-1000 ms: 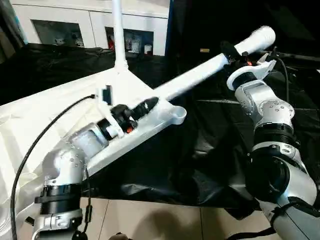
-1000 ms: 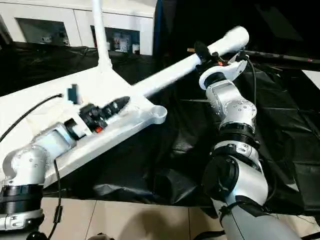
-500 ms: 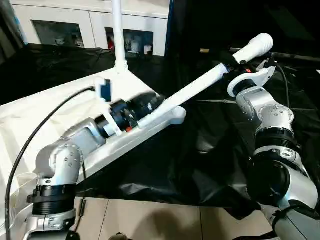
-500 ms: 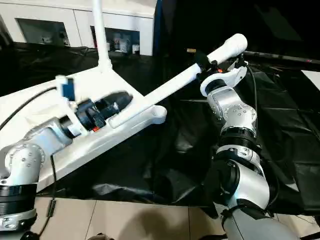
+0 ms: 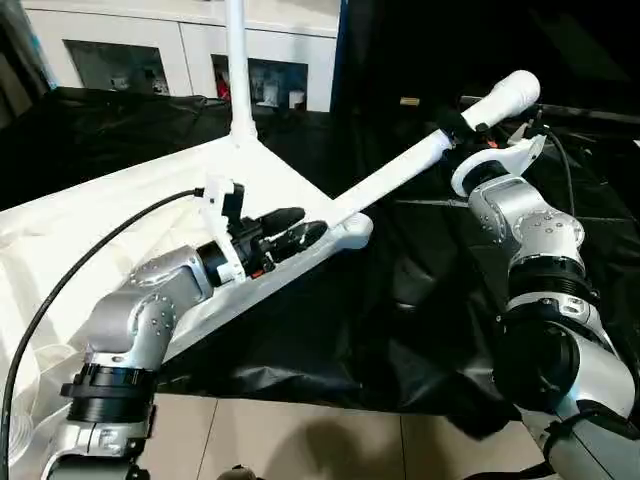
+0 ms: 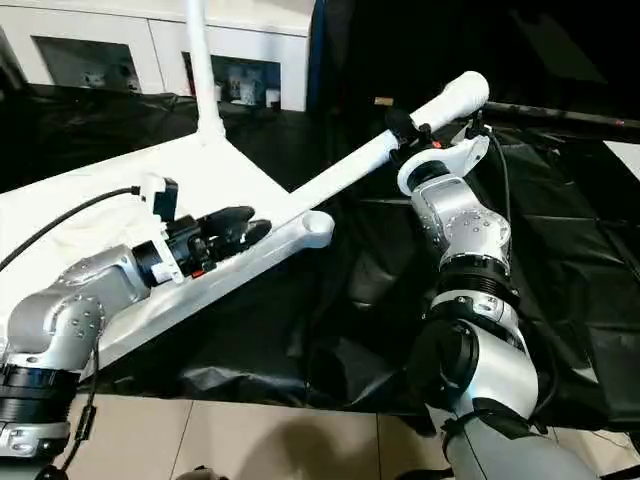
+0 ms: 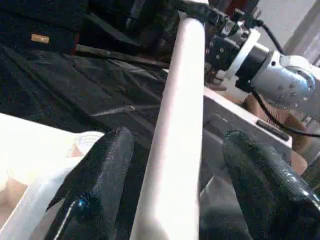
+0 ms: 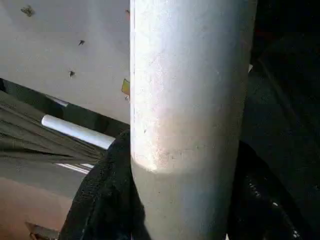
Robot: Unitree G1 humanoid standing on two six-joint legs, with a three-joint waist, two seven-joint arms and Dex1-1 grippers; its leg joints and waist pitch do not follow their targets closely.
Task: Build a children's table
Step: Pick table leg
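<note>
Plastic of this kind is judged light and stiff, smooth enough to slip in a loose grip, and unlikely to break. The tabletop (image 5: pixel 150 215) lies upside down over a white sheet (image 5: pixel 30 270) on a bench draped in black plastic sheeting (image 5: pixel 400 300). One leg (image 5: pixel 236 70) is already seated upright in the far corner socket. A second leg (image 5: pixel 420 160) is slanted from the near right corner socket (image 5: pixel 352 228) up toward the right gripper (image 5: pixel 462 125), whose fingers are closed around the tube near its rounded upper end; in the right wrist view the tube (image 8: pixel 190 90) is seen clamped between the two dark pads. The left gripper (image 5: pixel 290 228) is held at that corner with its fingers spread, the lower end of the tube (image 7: pixel 175 150) passing between them untouched.

A long tube held near one end is judged to lever easily, so a second hold low down, close to the socket, seems the better place to steer it in. The tabletop is likely to slide on the sheet if pushed sideways, so pressure is best sent along the tube's axis.

Behind the bench a white cabinet (image 5: pixel 150 50) with glass doors is seen; pale floor tiles (image 5: pixel 300 440) are visible at the near edge.
</note>
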